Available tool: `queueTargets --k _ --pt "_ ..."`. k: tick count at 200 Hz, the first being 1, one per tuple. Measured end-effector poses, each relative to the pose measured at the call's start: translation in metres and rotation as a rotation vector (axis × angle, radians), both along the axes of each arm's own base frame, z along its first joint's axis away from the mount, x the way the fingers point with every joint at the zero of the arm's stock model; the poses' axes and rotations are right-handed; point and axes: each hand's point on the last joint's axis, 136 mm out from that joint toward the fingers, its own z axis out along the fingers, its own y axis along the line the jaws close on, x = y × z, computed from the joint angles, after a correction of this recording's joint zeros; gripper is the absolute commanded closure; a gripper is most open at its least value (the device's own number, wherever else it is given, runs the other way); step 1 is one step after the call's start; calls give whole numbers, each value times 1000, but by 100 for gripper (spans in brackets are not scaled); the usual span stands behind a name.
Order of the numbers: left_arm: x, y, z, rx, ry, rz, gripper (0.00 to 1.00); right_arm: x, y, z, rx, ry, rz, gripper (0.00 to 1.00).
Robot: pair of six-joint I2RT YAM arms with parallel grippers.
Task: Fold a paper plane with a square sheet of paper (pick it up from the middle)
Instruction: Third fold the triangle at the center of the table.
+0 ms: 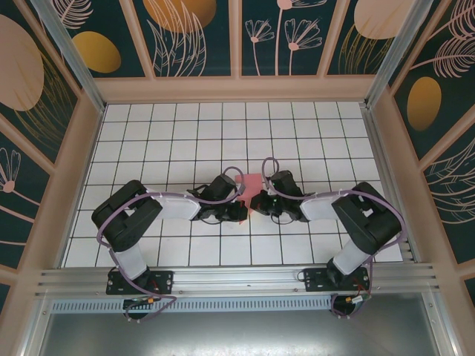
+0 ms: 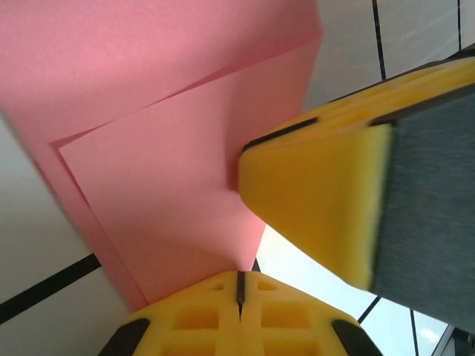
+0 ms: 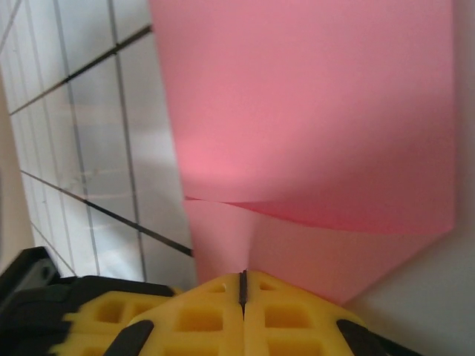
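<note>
Over the table, one pink sheet, two tools — left tool, right tool — both clenched on it.

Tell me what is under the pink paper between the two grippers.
The white tiled table shows all around the square sheet of paper. The sheet is folded, one layer lying over another, and it covers the tiles directly below.

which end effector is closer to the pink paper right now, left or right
Neither: both hold it. The left end effector is shut on the square sheet of paper from the left, and the right end effector is shut on it from the right.
</note>
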Motion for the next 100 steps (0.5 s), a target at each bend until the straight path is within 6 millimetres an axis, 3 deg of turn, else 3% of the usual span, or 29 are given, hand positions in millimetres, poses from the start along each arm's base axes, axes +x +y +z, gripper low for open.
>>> queueTargets --k 61,100 --pt "3 2 -1 17 -32 -5 100 10 -8 -4 19 12 -20 93" --pt "3 3 -1 17 -44 -12 100 40 -36 -3 23 -12 -117 92"
